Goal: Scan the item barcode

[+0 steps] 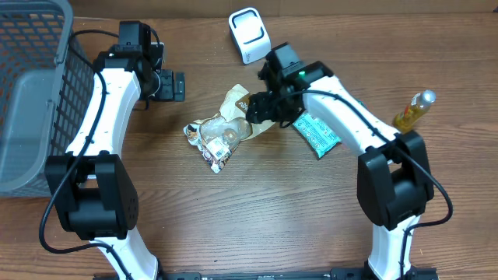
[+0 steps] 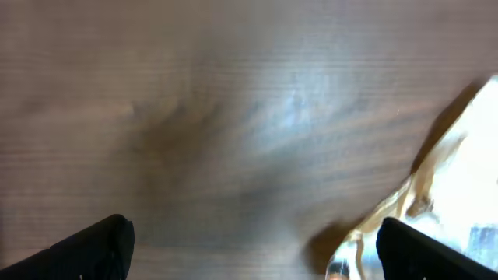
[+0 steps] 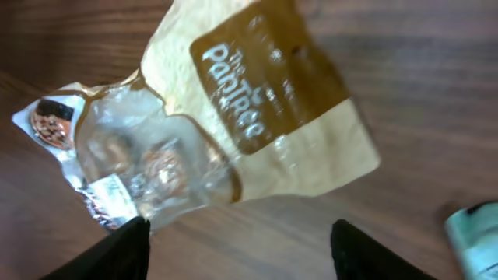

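Note:
A crinkly snack bag (image 1: pixel 220 131), part clear and part brown with a printed label, lies flat on the wooden table near the middle. In the right wrist view the bag (image 3: pixel 257 101) lies just beyond my right gripper (image 3: pixel 241 250), whose jaws stand open over bare wood with nothing between them. From overhead, the right gripper (image 1: pixel 261 109) hovers at the bag's right end. A white barcode scanner (image 1: pixel 248 35) stands at the back. My left gripper (image 1: pixel 179 85) is wide open, left of the bag, and the bag's edge (image 2: pixel 451 187) shows by its right finger.
A grey wire basket (image 1: pixel 31 93) fills the left edge of the table. A teal packet (image 1: pixel 317 132) lies under the right forearm and shows at the right edge of the right wrist view (image 3: pixel 476 233). A yellow bottle (image 1: pixel 412 110) lies at the far right.

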